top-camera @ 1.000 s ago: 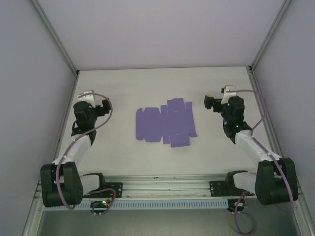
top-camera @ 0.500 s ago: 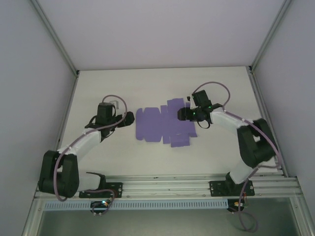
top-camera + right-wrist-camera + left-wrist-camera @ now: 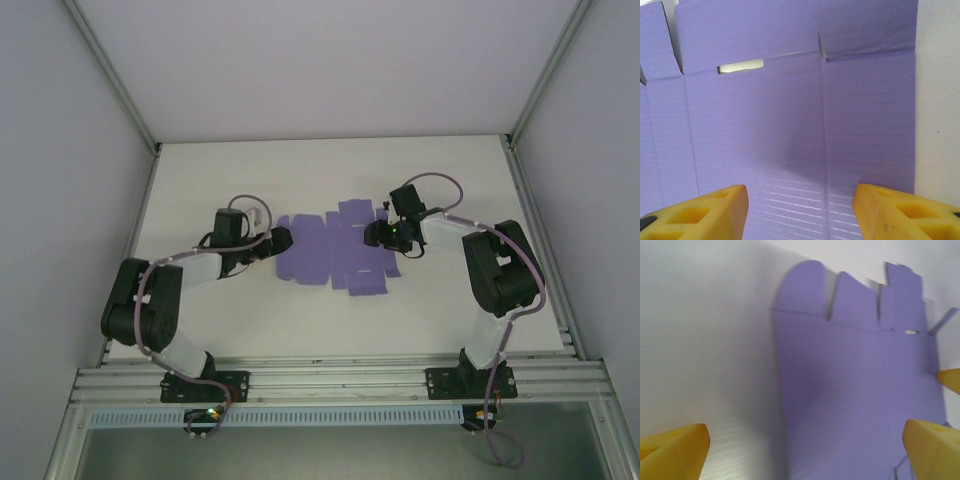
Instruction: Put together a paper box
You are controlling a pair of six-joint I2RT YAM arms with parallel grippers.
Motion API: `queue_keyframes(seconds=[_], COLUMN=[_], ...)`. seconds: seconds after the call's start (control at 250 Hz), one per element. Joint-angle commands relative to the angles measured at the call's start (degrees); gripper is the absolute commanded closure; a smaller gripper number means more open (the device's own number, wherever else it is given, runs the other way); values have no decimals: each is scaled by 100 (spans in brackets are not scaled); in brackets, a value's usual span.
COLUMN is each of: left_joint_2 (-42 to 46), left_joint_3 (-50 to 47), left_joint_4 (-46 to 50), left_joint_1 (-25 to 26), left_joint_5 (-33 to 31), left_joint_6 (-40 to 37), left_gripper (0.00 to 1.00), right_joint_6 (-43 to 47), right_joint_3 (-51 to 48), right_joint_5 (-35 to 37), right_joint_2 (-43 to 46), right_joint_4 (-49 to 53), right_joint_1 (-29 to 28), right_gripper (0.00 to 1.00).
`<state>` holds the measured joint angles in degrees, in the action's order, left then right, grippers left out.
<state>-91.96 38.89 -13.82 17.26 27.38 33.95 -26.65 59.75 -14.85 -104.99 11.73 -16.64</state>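
Observation:
The paper box (image 3: 330, 250) is a flat purple die-cut sheet with flaps, lying in the middle of the white table. My left gripper (image 3: 283, 240) is low at the sheet's left edge and open wide. In the left wrist view its yellow fingers (image 3: 675, 450) straddle that edge of the paper box (image 3: 855, 390), with one finger over bare table. My right gripper (image 3: 372, 235) is over the sheet's right part. In the right wrist view it (image 3: 799, 205) stands open just above the paper box (image 3: 765, 110), jaws about half apart and holding nothing, with a fold line running between them.
The table (image 3: 330, 170) is walled in by grey panels at the back and both sides, with metal posts at the far corners. An aluminium rail (image 3: 330, 385) carrying both arm bases runs along the near edge.
Both arms have swung in from the table's sides to the sheet, the left to its left edge and the right onto its right part. The right jaws have narrowed.

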Motion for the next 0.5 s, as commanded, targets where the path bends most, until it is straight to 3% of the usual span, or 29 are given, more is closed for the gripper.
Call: queue_keyframes(seconds=[0.0, 0.124, 0.188, 0.299, 0.411, 0.495], left_joint_2=[-305, -589, -587, -358, 25, 391], left_joint_3=[187, 293, 304, 268, 322, 347], left_joint_4=[-1012, -1313, -1394, -1365, -982, -746], left_joint_1=[102, 146, 178, 198, 215, 225], left_joint_5=[768, 1014, 1022, 904, 648, 497], left_joint_6=[413, 583, 588, 462, 174, -29], left_gripper=[4, 18, 31, 62, 100, 100], right_joint_6=[-171, -137, -116, -29, 59, 186], right_joint_3=[-396, -498, -519, -567, -643, -660], right_joint_5=[11, -126, -189, -314, -503, -680], right_joint_2=[-281, -259, -285, -257, -42, 368], right_joint_4=[123, -12, -71, -216, -392, -433], right_joint_1=[32, 34, 31, 38, 47, 72], right_gripper=[38, 38, 38, 37, 35, 30])
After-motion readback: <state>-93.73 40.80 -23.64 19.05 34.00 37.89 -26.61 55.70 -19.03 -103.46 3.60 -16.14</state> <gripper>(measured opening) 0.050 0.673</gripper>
